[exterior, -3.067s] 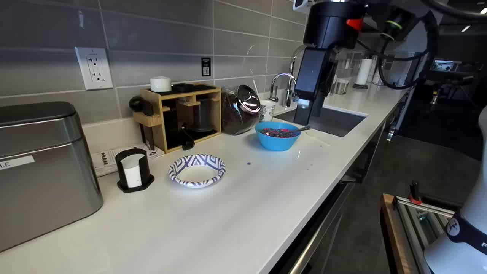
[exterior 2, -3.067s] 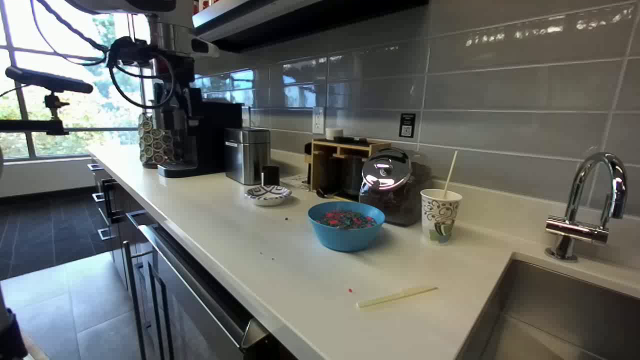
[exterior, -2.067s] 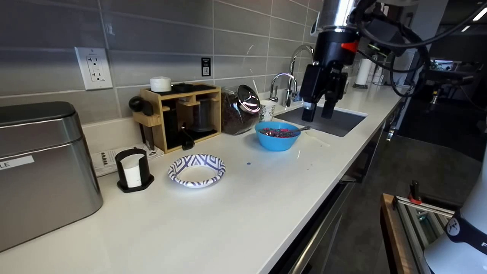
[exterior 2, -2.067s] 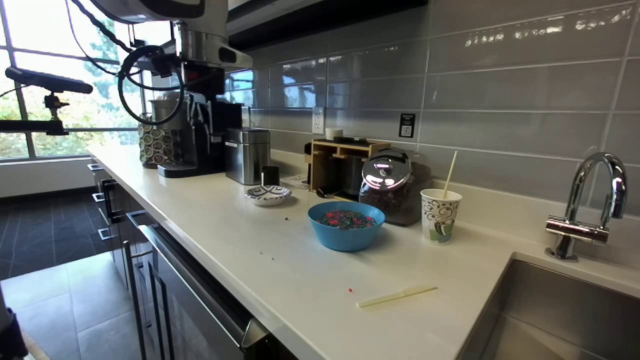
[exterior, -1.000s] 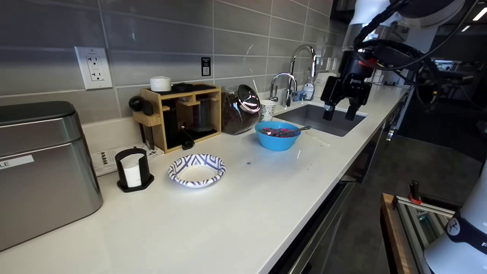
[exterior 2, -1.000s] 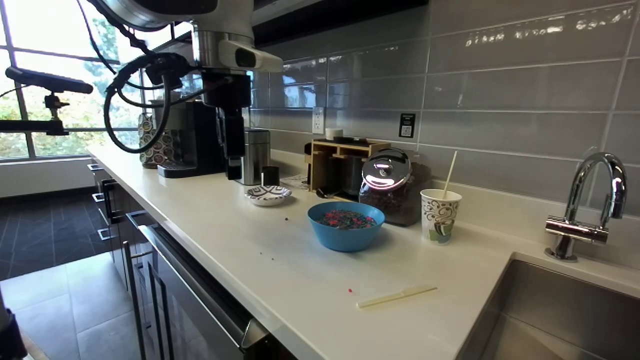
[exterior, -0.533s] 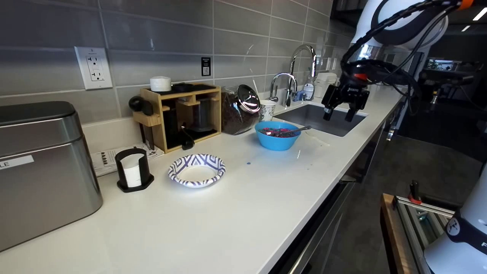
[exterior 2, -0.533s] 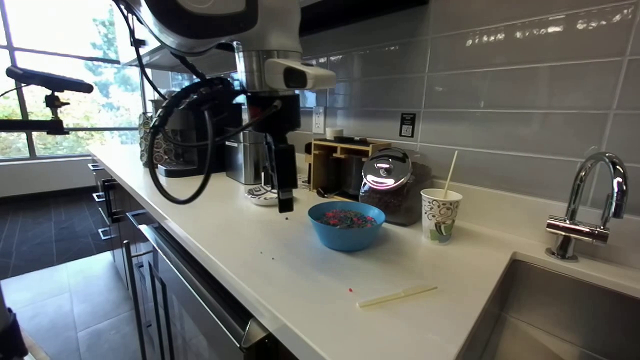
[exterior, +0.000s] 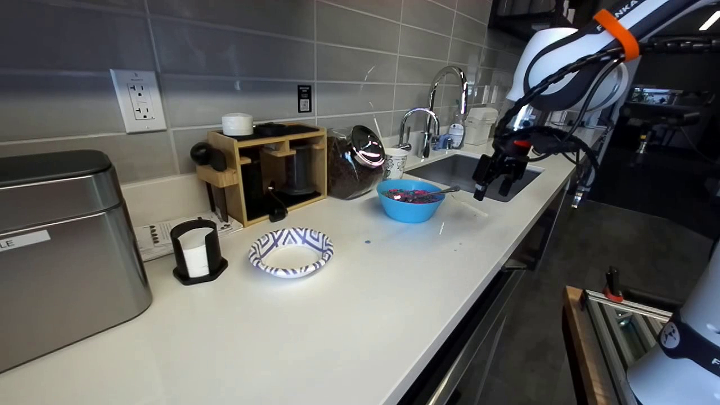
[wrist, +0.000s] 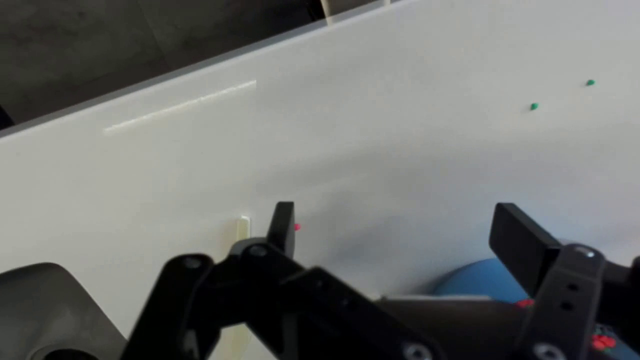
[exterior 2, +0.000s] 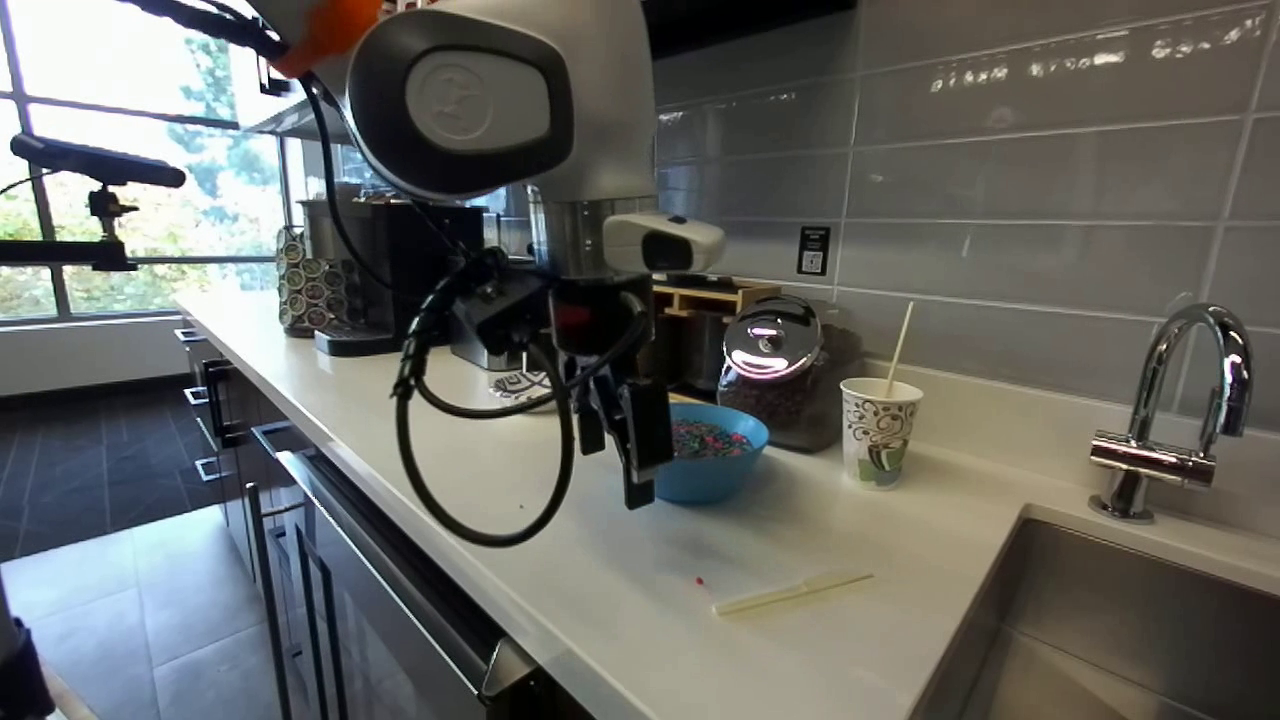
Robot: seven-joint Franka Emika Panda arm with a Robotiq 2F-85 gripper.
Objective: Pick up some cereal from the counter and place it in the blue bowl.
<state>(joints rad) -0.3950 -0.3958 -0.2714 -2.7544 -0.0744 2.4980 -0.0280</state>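
Jaws spread and empty, my gripper (wrist: pixel 393 215) hovers near the blue bowl (exterior 2: pixel 712 480) of cereal (exterior 2: pixel 705 438), stray pieces (wrist: pixel 534 106) uncollected on the counter (exterior: pixel 337 320).

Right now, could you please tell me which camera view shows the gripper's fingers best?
The wrist view: it shows the gripper close up, fingers wide apart, with the counter visible between them. Both exterior views show them smaller, at a slant, also apart.

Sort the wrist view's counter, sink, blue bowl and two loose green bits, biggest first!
By what shows:
1. Counter
2. Sink, cut off
3. Blue bowl, partly hidden
4. Green bits: look alike, unranked
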